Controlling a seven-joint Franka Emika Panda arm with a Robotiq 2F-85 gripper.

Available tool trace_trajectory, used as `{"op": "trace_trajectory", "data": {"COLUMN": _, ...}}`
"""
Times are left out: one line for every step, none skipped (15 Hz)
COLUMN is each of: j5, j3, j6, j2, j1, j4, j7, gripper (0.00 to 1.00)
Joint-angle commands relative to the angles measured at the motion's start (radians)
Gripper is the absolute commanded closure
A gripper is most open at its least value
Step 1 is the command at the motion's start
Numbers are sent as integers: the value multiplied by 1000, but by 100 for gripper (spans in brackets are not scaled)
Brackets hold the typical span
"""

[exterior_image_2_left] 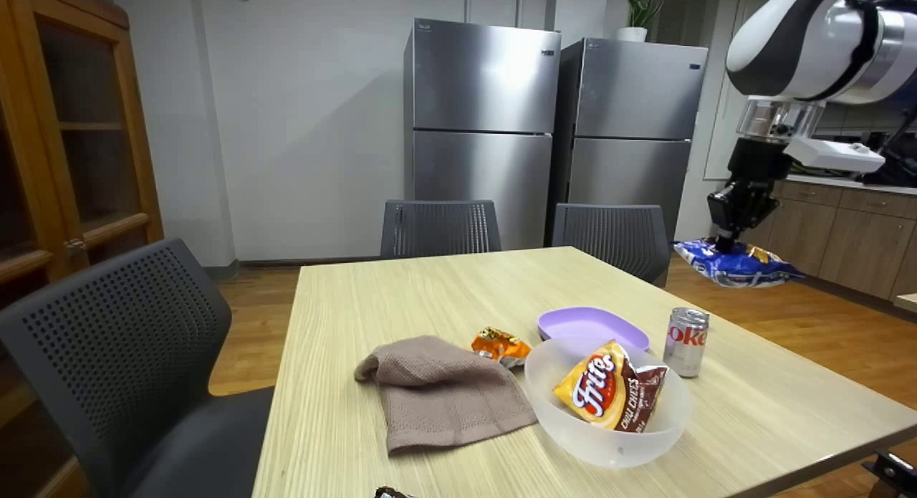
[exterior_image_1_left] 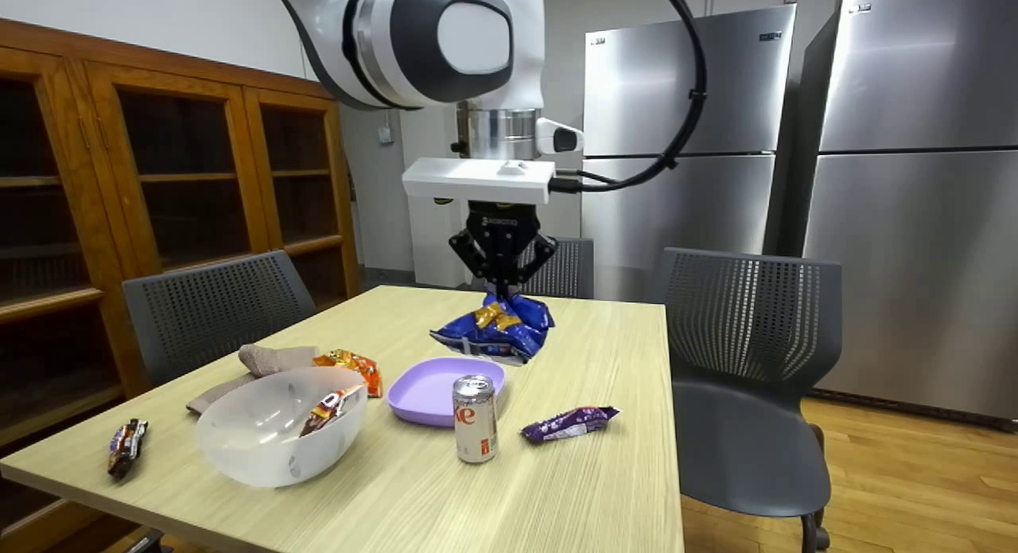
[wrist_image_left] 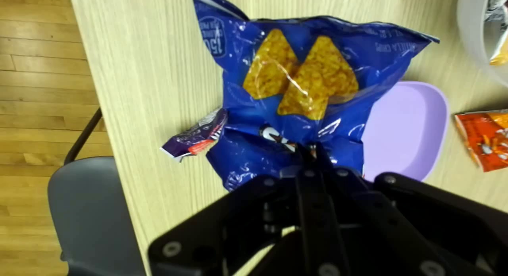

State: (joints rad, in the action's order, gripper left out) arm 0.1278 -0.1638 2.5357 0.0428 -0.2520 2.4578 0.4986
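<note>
The gripper (exterior_image_1_left: 502, 290) is clenched on a blue chip bag (exterior_image_1_left: 493, 338), pinching it so the plastic bunches up right around the grip. Bag's up in the air over the table (exterior_image_1_left: 604, 489) in both exterior views, and the wrist view gets a pretty clear look at the tortilla chips (wrist_image_left: 311, 85) printed on it.

Going by the wrist view with the chip bag as clock center: purple wrapper (wrist_image_left: 194, 137) at about 8, lilac plate (wrist_image_left: 405, 129) at about 4 and partly covered from that angle, orange snack bag (wrist_image_left: 486, 139) farther out between 3 and 4. A soda can (exterior_image_1_left: 475, 434) stands upright near 6 o'clock from the chip bag in an exterior view.

Now make the frosted bowl (exterior_image_2_left: 609, 451) the center, in an exterior view: plate at 12, can at 2, orange snack bag at 10, brown towel (exterior_image_2_left: 451, 405) at 9. A Fritos bag (exterior_image_2_left: 594, 383) is propped at a tilt inside the bowl. Also a small dark wrapper (exterior_image_1_left: 127, 449) well apart from the bowl, at 9 o'clock in an exterior view.

Gray chairs (exterior_image_1_left: 751, 322) around the table, steel fridges (exterior_image_1_left: 676, 227) behind, wooden cabinet (exterior_image_1_left: 187, 177) at 10 o'clock from the chip bag in an exterior view.
</note>
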Motion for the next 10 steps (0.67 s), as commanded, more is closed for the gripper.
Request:
{"op": "trace_trajectory", "data": {"j5": 16, "j3": 9, "j6": -29, "j2": 119, "j1": 76, "j4": 78, "j7": 15, "gripper": 100}}
{"op": "trace_trajectory", "data": {"j5": 14, "j3": 13, "j6": -27, "j2": 139, "j1": 101, "j4": 93, "j7": 11, "gripper": 100}}
{"op": "trace_trajectory", "data": {"j5": 11, "j3": 18, "j6": -20, "j2": 153, "j1": 124, "j4": 107, "j7": -1, "gripper": 100}}
{"op": "trace_trajectory", "data": {"j5": 14, "j3": 22, "j6": -16, "j2": 165, "j1": 145, "j4": 119, "j7": -6, "gripper": 100}}
{"op": "trace_trajectory", "data": {"j5": 10, "j3": 29, "j6": -14, "j2": 175, "j1": 167, "j4": 130, "j7": -16, "gripper": 100}}
{"op": "trace_trajectory", "data": {"j5": 18, "j3": 34, "j6": -12, "j2": 186, "j1": 189, "j4": 141, "j7": -14, "gripper": 100}}
{"op": "trace_trajectory", "data": {"j5": 28, "j3": 41, "j6": -14, "j2": 194, "j1": 212, "j4": 150, "j7": -13, "gripper": 100}}
{"op": "trace_trajectory", "data": {"j5": 32, "j3": 47, "j6": -7, "j2": 200, "j1": 231, "j4": 159, "j7": -19, "gripper": 100}}
{"op": "trace_trajectory", "data": {"j5": 43, "j3": 54, "j6": -8, "j2": 202, "j1": 253, "j4": 164, "j7": -25, "gripper": 100}}
{"op": "trace_trajectory", "data": {"j5": 55, "j3": 62, "j6": -5, "j2": 202, "j1": 274, "j4": 171, "j7": -29, "gripper": 100}}
